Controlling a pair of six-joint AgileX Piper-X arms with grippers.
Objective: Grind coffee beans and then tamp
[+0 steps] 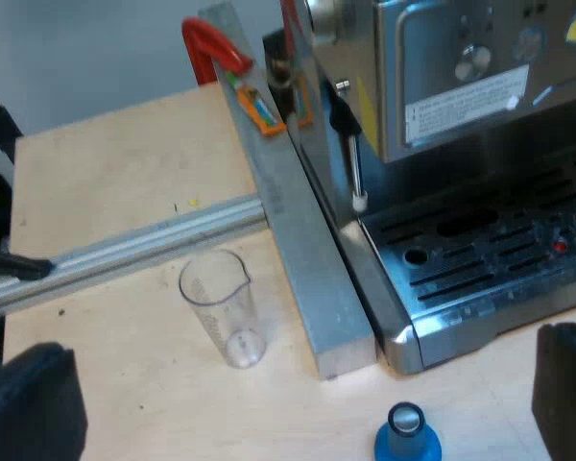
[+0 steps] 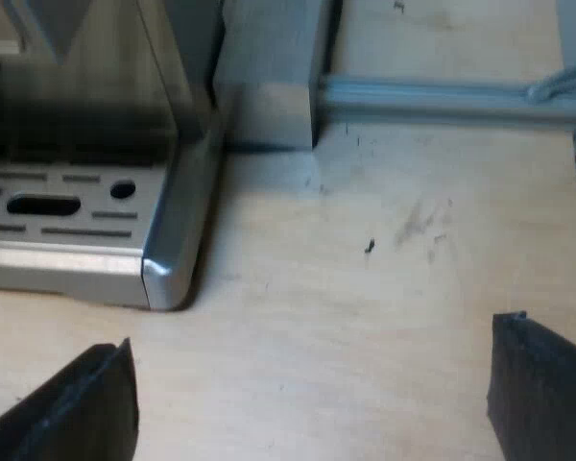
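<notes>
The left hand [image 1: 302, 384], fingers wide apart and empty, hangs over the wooden counter [image 1: 125, 163] above a clear measuring glass [image 1: 221, 307] and a blue tamper [image 1: 406, 437]. Both stand upright: the tamper near a corner of the espresso machine's [image 1: 480, 106] drip tray [image 1: 499, 259], the glass beside a metal beam [image 1: 302, 259]. The right hand [image 2: 312, 384], likewise spread and empty, hangs over bare counter near a corner of the tray.
</notes>
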